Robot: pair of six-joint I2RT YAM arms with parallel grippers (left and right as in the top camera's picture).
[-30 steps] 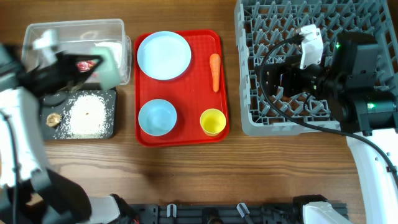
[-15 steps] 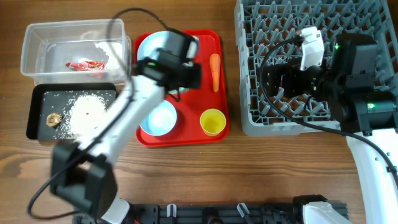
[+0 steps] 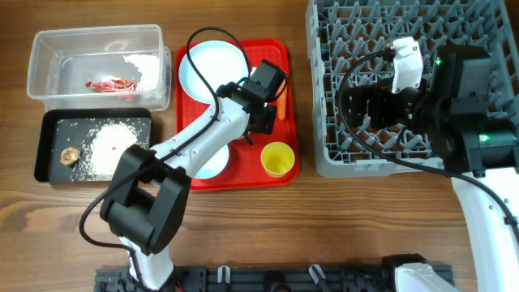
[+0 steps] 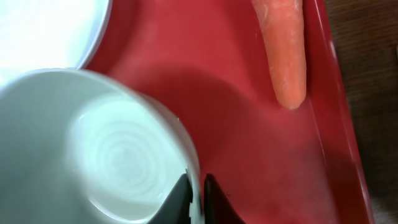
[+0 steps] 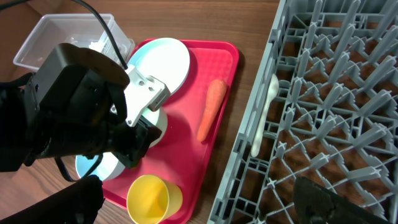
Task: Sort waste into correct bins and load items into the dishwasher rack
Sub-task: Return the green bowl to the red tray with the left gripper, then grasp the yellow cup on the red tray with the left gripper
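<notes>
Fingers (image 4: pixel 212 200) of L gripper (image 4: pixel 198 191) nip bowl (image 4: pixel 93 155) rim, carrot (image 4: pixel 283 50) near, R gripper (image 5: pixel 199 196) spread

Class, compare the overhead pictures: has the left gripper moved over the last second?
Yes. The left gripper, gripping a bowl by its rim, has travelled right, from over the clear tub to over the red tray, beside the carrot.

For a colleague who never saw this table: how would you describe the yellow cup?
Find the red tray left of the grey rack. The yellow cup stands upright in its bottom right corner in the overhead view. It alone is yellow; its neighbours are pale-blue dishes and an orange carrot.
</notes>
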